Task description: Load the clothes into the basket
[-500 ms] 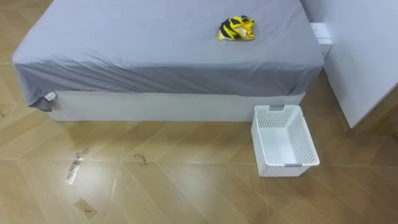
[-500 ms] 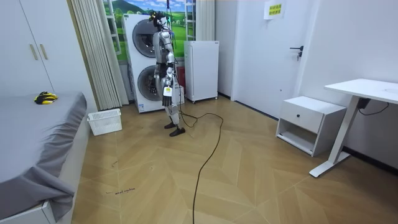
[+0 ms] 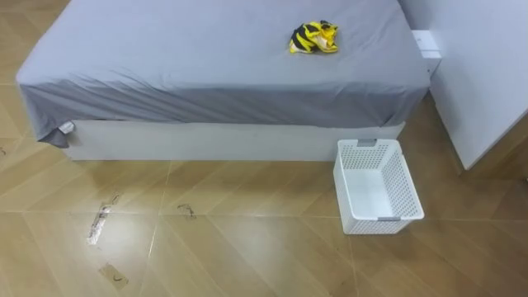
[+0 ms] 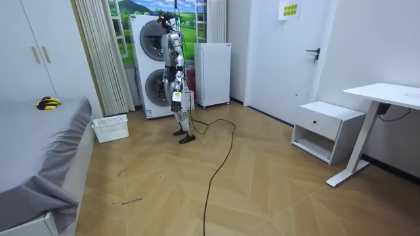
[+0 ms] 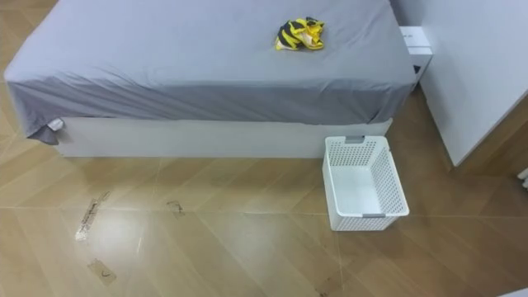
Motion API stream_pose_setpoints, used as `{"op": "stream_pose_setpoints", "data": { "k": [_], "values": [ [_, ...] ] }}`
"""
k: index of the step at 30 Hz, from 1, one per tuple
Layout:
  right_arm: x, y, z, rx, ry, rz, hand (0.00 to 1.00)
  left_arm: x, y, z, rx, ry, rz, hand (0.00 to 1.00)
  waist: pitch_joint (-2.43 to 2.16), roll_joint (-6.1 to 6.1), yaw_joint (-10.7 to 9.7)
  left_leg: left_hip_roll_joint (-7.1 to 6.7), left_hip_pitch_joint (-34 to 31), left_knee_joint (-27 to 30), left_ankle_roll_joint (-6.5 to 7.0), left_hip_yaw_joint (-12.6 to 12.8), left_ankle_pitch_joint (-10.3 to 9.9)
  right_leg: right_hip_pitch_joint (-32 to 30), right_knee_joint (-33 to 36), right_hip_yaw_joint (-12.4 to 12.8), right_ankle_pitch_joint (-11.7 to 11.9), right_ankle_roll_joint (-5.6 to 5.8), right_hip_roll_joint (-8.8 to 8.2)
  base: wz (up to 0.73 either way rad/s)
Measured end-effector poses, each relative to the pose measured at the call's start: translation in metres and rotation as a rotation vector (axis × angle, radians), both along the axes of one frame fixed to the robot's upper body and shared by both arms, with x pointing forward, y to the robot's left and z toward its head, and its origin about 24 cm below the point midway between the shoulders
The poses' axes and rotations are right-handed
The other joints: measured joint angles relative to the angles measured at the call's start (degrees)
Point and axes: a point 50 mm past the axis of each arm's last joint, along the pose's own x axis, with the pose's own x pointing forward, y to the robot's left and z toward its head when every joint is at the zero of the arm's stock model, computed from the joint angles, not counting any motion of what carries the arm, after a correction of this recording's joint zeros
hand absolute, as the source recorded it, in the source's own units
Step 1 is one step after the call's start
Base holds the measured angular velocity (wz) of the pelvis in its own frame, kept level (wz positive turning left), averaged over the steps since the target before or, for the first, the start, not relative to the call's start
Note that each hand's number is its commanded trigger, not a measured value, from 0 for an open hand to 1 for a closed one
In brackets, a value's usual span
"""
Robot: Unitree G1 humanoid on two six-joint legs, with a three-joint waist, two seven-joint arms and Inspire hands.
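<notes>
Clothes [image 3: 313, 38] lay bunched on bed [image 3: 206, 66], eleven o'clock of basket [image 3: 378, 186], likely parked on floor [image 3: 247, 239] alongside for easy dropping. Hands [image 4: 176, 96]: the one nearer the room camera open; for the other, open or closed could not be told.

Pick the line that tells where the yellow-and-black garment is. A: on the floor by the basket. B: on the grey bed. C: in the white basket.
B: the yellow-and-black garment lies bunched on the grey bed, and the white basket stands empty on the floor beside it.
</notes>
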Motion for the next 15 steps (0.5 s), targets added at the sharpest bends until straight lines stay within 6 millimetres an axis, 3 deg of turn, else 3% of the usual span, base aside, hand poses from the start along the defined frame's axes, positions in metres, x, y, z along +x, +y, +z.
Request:
{"op": "stream_pose_setpoints", "data": {
  "k": [10, 13, 15],
  "values": [
    [0.0009, 0.0002, 0.0002, -0.001, -0.006, 0.008, 0.0, -0.0034, 0.0, -0.0003, -0.011, -0.004, 0.042, 0.0, -0.06, -0.09, 0.0, 0.14, 0.0, 0.1, -0.02, 0.4, 0.0, -0.2, 0.4, -0.2, -0.1, -0.14, -0.01, 0.0],
    [0.0039, 0.0002, 0.0008, -0.002, -0.016, 0.012, 0.0, -0.0027, 0.0005, -0.0001, -0.019, -0.016, 0.073, 0.0, 0.02, 0.03, 0.1, 1.15, -1.7, 3.6, -0.35, 0.9, -2.1, -1.5, 2.6, -0.7, -1.7, -0.47, 0.3, 0.01],
    [0.0045, 0.0009, 0.0007, 0.006, -0.017, 0.017, 0.0, -0.0022, 0.0039, 0.0008, -0.013, -0.022, 0.09, 0.0, 0.06, 0.06, 0.1, 2.17, -4.3, 9.7, -1.01, 1.0, -4.7, -2.5, 5.9, -2.1, -3.7, -0.9, 0.57, 0.06]
  ]
}}
